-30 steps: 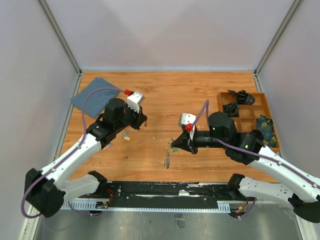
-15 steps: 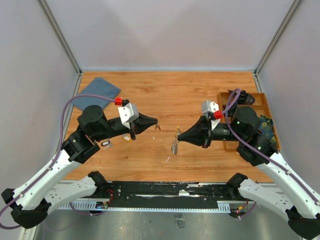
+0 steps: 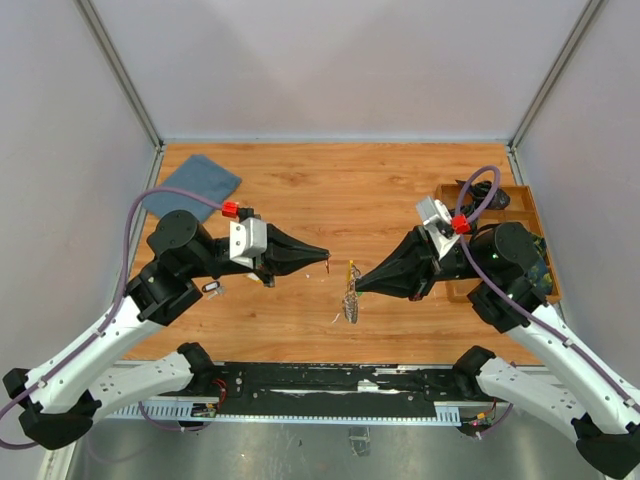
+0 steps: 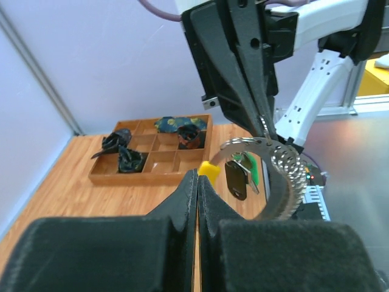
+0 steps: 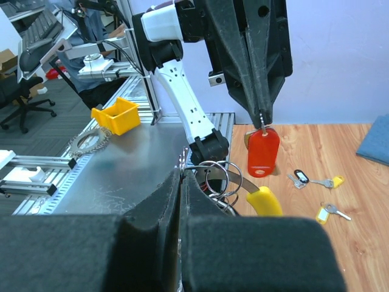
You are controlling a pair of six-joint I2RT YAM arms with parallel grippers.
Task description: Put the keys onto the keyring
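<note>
In your right wrist view, the right gripper point(image 5: 180, 182) at lower centre is clamped on the keyring point(image 5: 214, 176). Beyond it, the left gripper point(image 5: 262, 117) pinches a red-tagged key point(image 5: 263, 152). Loose keys point(image 5: 331, 181) lie on the table point(image 5: 316, 146) at right, which your left wrist view misses. That view instead shows the tray point(image 4: 134, 177) at mid left, with crumpled dark cloths point(image 4: 124, 159) in its compartments.

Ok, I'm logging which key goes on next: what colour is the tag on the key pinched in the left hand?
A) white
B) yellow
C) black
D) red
D: in the right wrist view the left hand is shut on a red-tagged key that hangs from its tips.
</note>
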